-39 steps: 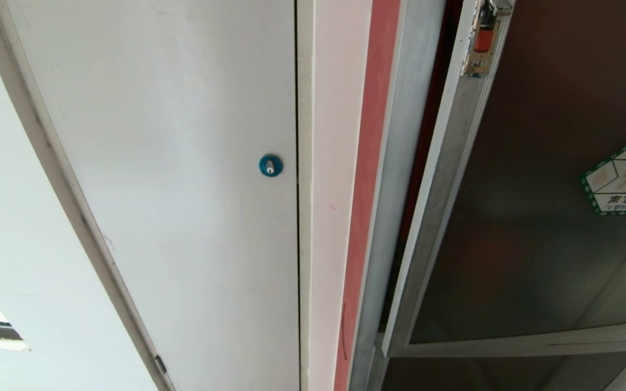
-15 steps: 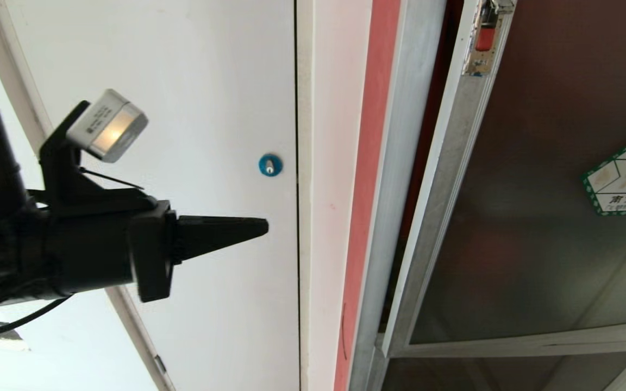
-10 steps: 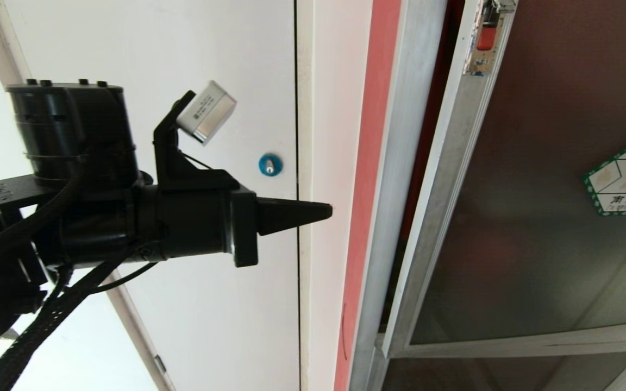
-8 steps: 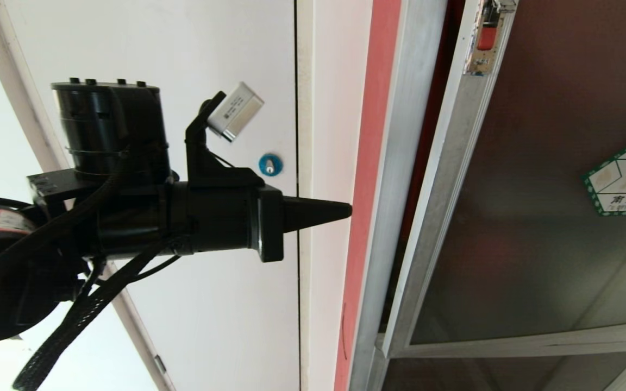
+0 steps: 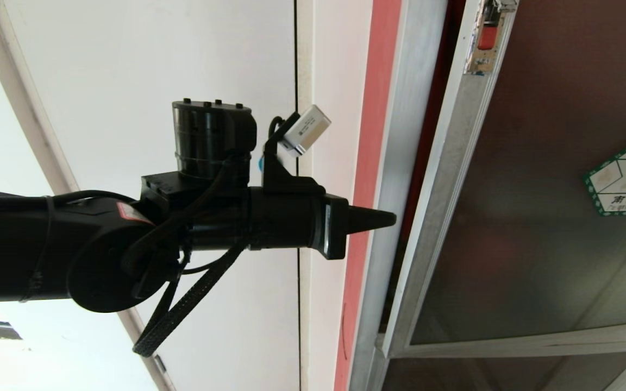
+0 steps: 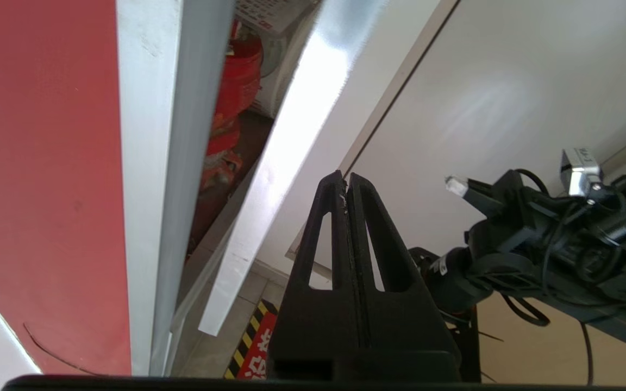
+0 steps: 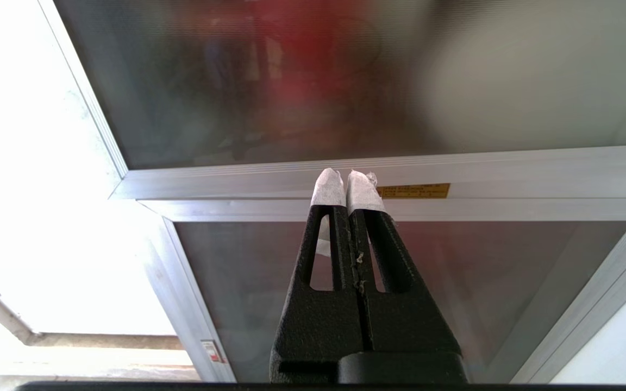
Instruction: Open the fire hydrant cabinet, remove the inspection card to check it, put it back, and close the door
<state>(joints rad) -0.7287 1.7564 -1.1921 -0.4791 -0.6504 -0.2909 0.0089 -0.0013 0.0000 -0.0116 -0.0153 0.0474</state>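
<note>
Your door [image 5: 536, 206] stands ajar: tinted glass, silver frame, sticker [image 5: 625, 176] reading 南京. Left gripper [image 5: 386, 219] clenched, empty; right gripper [image 7: 345, 179] clenched too.

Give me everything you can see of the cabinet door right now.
The door is dark tinted glass in a silver metal frame, with a green-bordered white hexagonal sticker at the head view's right edge. It stands slightly ajar, a narrow gap showing red gear inside. The left gripper, shut, points at that gap; contact with the door can't be confirmed.
</note>
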